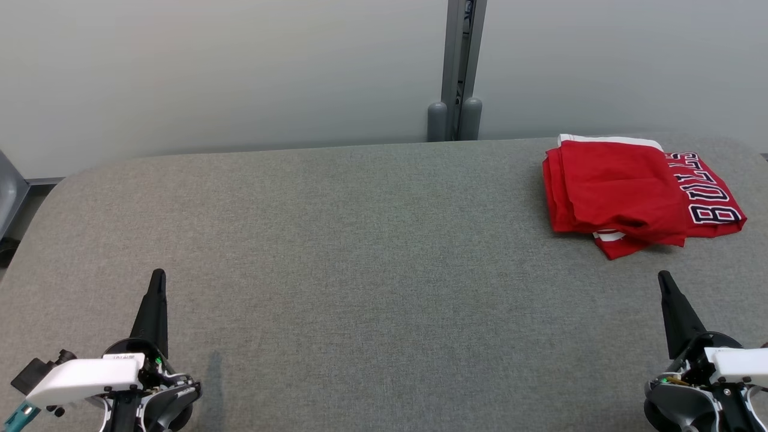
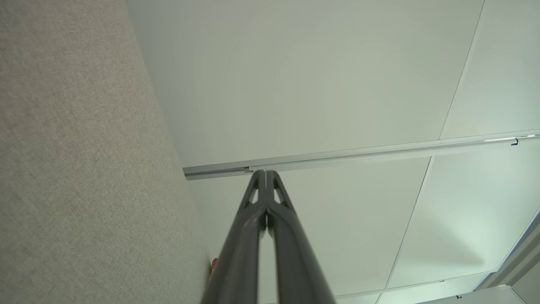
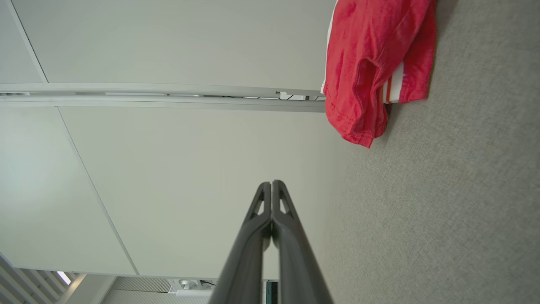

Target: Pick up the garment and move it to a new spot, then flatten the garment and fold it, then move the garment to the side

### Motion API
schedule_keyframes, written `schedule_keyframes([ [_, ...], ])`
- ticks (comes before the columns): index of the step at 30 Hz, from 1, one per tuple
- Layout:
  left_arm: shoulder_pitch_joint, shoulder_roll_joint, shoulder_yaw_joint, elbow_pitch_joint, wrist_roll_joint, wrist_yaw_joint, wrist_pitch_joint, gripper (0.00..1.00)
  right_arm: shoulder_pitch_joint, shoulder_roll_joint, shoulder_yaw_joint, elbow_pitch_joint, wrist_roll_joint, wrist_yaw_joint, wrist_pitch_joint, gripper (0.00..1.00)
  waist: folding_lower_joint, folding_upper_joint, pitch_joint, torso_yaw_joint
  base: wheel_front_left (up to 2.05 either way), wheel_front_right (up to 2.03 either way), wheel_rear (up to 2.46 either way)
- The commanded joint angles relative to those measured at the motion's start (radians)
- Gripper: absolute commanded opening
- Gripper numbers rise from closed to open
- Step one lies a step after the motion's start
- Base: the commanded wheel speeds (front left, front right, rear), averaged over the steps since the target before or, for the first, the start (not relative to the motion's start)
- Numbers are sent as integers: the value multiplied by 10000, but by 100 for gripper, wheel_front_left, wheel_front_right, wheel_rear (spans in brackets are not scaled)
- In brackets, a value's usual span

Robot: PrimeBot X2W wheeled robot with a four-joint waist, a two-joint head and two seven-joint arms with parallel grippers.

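Since the garment lies folded at the table's far right, straight ahead of the right gripper, that arm's nearer; the left gripper is well apart. Soft red knit, white trim, long axis roughly crosswise. Both finger pairs closed, empty. Table: grey woven cloth.

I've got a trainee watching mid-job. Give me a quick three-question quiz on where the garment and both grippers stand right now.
1. True or false: the red garment lies folded at the far right of the grey table.
2. Which is nearer the garment? A: left gripper. B: right gripper.
3. Fill in: both grippers' fingers are ____ and hold ____.
Key: 1 true; 2 B; 3 shut, nothing.
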Motion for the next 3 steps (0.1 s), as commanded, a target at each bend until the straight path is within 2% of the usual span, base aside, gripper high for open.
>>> schedule_keyframes([
  [1, -124, 25, 46, 8, -14, -21, 40, 0, -80, -21, -17, 26, 34, 4, 36, 0, 0, 0, 0, 0, 0, 0, 0],
  [3, -119, 25, 44, 8, -16, -21, 39, 0, -80, -21, -19, 26, 32, 4, 23, 0, 0, 0, 0, 0, 0, 0, 0],
])
